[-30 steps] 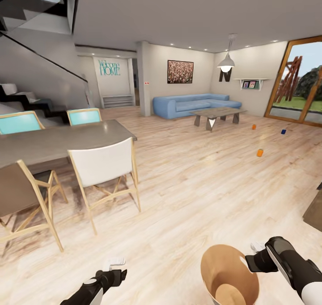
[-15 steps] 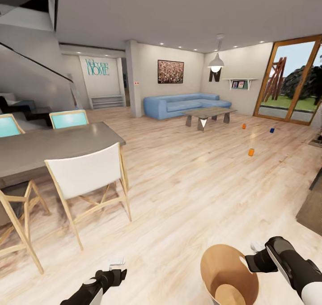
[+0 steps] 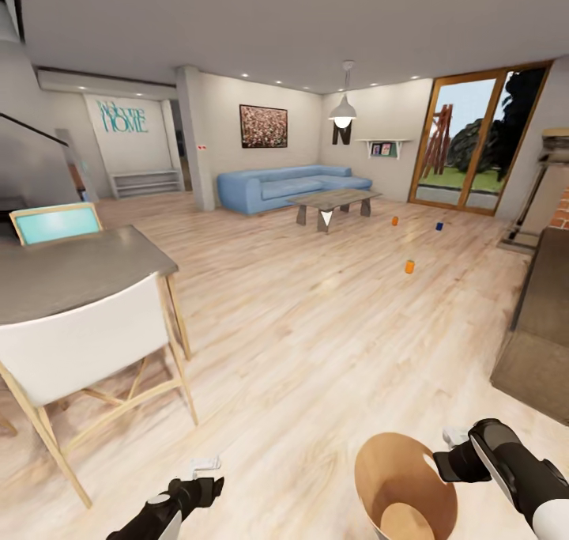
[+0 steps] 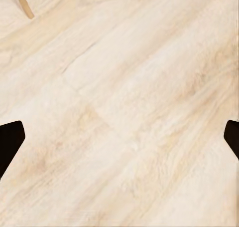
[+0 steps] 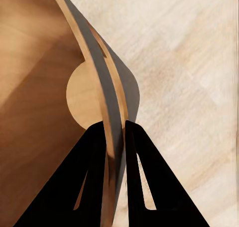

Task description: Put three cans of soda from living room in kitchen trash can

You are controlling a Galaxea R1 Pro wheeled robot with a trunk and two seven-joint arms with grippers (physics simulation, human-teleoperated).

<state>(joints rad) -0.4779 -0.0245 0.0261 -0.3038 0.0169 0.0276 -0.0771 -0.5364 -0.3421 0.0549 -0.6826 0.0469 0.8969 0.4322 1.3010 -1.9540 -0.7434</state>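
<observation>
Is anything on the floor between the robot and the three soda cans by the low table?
Nothing visible does. Bare wood floor runs from the trash can, held by the right gripper, to the nearest orange can, far orange can and blue can.

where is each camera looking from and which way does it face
Head view: on the robot's head, facing forward and down across the wood floor toward the sofa and three cans; both arms show, the left gripper open, the right gripper at the bin.
Left wrist view: near the left gripper, facing down at floor; dark fingertips wide apart.
Right wrist view: near the right gripper, its fingers clamping the bin's rim.
Head and right wrist views share the bin.
</observation>
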